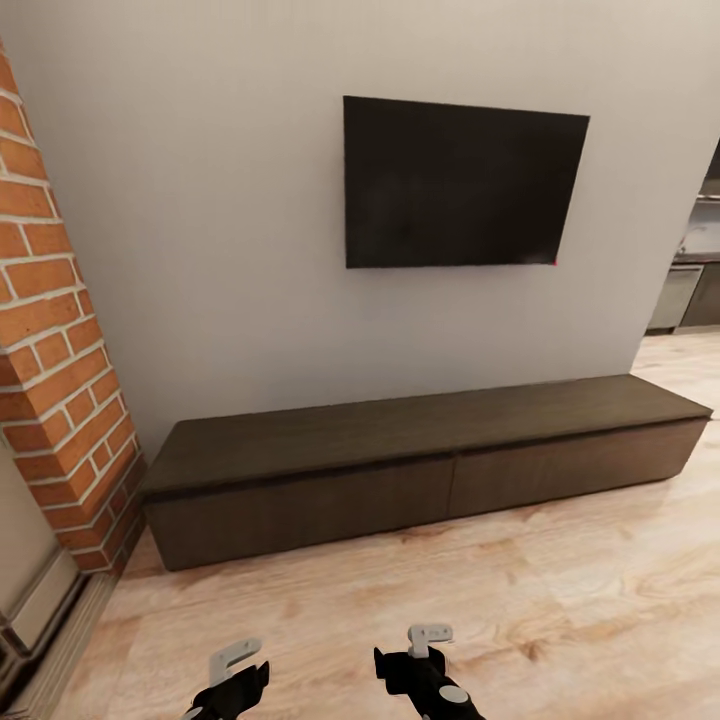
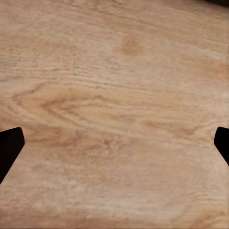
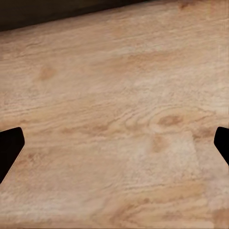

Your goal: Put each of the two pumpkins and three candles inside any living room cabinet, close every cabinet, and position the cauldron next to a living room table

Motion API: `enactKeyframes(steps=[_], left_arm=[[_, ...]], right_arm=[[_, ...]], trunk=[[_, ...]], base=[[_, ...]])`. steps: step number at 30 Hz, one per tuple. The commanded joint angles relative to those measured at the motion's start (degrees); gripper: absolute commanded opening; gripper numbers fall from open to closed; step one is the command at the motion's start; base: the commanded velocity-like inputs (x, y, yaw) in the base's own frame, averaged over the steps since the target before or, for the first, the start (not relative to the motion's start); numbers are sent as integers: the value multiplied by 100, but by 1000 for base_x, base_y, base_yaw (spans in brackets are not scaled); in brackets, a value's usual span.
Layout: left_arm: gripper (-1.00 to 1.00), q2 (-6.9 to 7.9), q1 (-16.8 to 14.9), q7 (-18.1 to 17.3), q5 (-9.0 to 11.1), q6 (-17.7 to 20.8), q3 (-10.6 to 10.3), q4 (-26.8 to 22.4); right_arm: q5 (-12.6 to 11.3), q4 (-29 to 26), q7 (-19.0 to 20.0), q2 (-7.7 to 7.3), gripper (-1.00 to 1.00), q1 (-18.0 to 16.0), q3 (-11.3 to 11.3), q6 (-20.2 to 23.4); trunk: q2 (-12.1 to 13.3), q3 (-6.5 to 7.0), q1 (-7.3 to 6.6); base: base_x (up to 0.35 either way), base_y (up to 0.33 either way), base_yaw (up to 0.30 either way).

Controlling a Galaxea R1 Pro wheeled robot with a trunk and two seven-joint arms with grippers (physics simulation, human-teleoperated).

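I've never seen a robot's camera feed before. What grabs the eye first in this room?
A big black screen hangs on the pale grey wall, and right under it a long, low, dark brown cabinet stands on the light wood floor with both drawer fronts shut. A red brick column rises at the left edge, and the left pincer and right pincer poke in below.

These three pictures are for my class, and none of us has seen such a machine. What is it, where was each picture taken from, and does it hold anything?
It is a simulated wheeled robot with two arms. The large picture comes from its head camera, looking down at the left end effector and right end effector. Ahead stands a long dark cabinet, its fronts closed and nothing on top, under a black screen on the wall. A brick column is on the left. The two smaller pictures come from cameras near each wrist, looking down at the wooden floor; dark fingertips sit wide apart at the edges. Both end effectors are open and hold nothing.
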Motion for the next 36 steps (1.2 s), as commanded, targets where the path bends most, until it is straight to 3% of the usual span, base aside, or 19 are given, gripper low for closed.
enactKeyframes(steps=[1, 13, 36], left_arm=[[100, -3, -3, 12, 60, -3, 0, -1], [100, -4, -3, 12, 60, -5, 0, -1], [100, -1, -3, 12, 51, -16, 0, -1]], right_arm=[[-59, -6, -49, -6, 100, -3, 48, 0], [-62, -8, -14, -6, 100, -3, 48, -16], [-68, -32, -8, -14, 100, -3, 41, -37]], trunk=[[-2, -6, 0], [-2, -6, 0], [-2, -6, 0]], base=[[101, -55, 292], [153, -45, 273], [175, -42, 14]])
